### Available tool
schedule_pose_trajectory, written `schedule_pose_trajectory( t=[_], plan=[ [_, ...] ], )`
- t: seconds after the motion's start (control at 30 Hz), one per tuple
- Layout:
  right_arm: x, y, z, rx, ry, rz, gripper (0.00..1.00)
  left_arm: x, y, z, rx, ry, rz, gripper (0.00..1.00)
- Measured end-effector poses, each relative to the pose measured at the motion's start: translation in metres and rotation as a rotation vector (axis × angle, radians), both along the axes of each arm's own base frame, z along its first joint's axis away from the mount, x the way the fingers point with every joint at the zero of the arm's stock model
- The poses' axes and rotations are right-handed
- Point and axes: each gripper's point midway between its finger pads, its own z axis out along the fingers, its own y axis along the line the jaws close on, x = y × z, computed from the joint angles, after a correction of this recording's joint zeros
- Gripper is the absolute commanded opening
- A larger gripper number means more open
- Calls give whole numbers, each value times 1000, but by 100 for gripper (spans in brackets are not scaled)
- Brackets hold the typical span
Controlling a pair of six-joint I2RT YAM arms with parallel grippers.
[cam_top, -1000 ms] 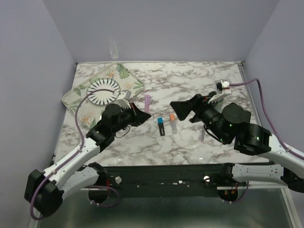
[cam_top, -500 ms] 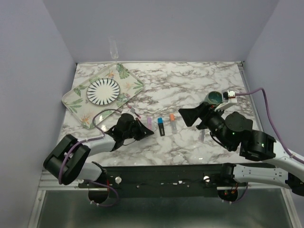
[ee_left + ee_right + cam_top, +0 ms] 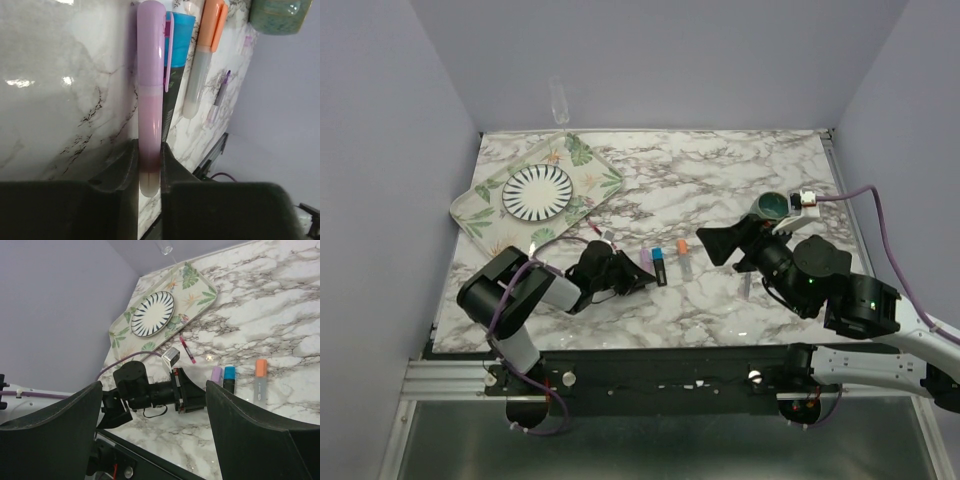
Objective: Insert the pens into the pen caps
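My left gripper [image 3: 148,150] lies low over the marble table [image 3: 720,170], shut on the tail of the pink-purple pen [image 3: 150,110], which wears its light purple cap [image 3: 150,45]. That pen [image 3: 645,257] lies right beside the black pen with the blue cap [image 3: 660,266]. The grey pen with the orange cap [image 3: 683,256] is just to their right. A thin red pen [image 3: 598,233] lies behind the left gripper [image 3: 636,273]. My right gripper [image 3: 715,243] hovers open to the right of the row, holding nothing.
A teal mug [image 3: 769,207] stands behind the right arm. A leaf-print tray [image 3: 480,215] with a striped plate [image 3: 537,190] sits at the back left. A clear glass [image 3: 558,100] stands against the back wall. A thin pale pen [image 3: 745,287] lies under the right wrist.
The left arm swung down and lowered to the table, bringing the pink-purple pen beside the blue-capped one. The right arm shifted slightly to the right, showing more of the mug.
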Motion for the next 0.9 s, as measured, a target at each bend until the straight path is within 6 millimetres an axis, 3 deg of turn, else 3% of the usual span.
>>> schedule_pose_trajectory(
  t=[0.23,0.37,0.5,0.63,0.77,0.9],
  plan=[
    [1,-2,-1,-1,2,-14,89,-9,0,-1,17,32,-9,56],
    [2,-2,-1,-2,2,-16,89,-13,6,13,35,25,3,66],
    [2,-2,-1,-2,2,-16,89,-14,16,25,84,19,28,86],
    [2,1,-4,-6,9,-17,89,-14,22,34,130,23,41,87],
    [3,4,-18,-35,51,-28,81,-15,31,42,187,18,54,87],
    [7,7,-43,-104,107,-49,72,-6,48,73,275,-100,85,85]
  ],
)
